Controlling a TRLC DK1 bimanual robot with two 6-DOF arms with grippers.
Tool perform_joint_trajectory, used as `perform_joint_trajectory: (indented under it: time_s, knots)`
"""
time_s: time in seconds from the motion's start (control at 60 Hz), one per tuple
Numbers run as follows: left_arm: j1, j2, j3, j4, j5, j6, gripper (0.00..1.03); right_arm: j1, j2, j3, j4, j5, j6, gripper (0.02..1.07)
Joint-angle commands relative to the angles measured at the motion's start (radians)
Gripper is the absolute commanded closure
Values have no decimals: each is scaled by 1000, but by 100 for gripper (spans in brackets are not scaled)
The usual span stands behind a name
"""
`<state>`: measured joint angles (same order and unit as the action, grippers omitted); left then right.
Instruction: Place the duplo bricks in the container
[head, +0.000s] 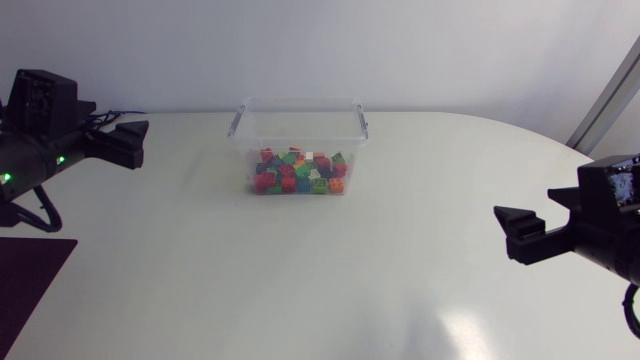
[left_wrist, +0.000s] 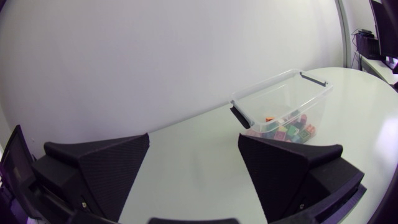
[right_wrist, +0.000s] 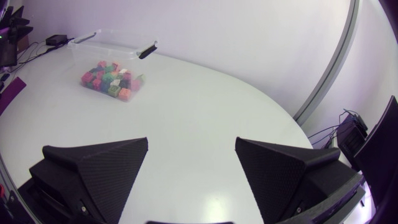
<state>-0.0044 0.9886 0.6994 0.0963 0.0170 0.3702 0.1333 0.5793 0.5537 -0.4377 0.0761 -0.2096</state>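
A clear plastic container (head: 300, 125) with dark handle clips stands at the middle back of the white table. Several coloured duplo bricks (head: 298, 172) lie heaped inside it, also seen through its wall as bricks (left_wrist: 287, 129) and bricks (right_wrist: 109, 78) from the wrists. My left gripper (head: 138, 143) is open at the table's left edge, well apart from the container, nothing between its fingers (left_wrist: 106, 168). My right gripper (head: 510, 232) hangs open at the right side, far from the container, its fingers (right_wrist: 99, 165) empty too.
A dark mat (head: 25, 285) covers the front left corner of the table (head: 330, 270). No loose bricks show on the tabletop around the container.
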Motion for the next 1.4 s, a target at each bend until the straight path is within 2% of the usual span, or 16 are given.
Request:
perform_joint_trajectory:
  time_s: [0.0, 0.3, 0.633, 1.383]
  knots:
    - [14, -70, -67, 14, -2, -1, 4, -27, -49, -40, 10, 7, -33, 6]
    - [29, -265, -212, 26, -2, -14, 4, -92, -177, -106, 44, 7, -100, 6]
    - [46, -484, -367, 34, 8, -31, 4, -100, -331, -273, 171, 5, -171, 6]
    - [12, -900, -641, -73, -13, -310, 4, -127, -536, -505, 391, -62, 142, 6]
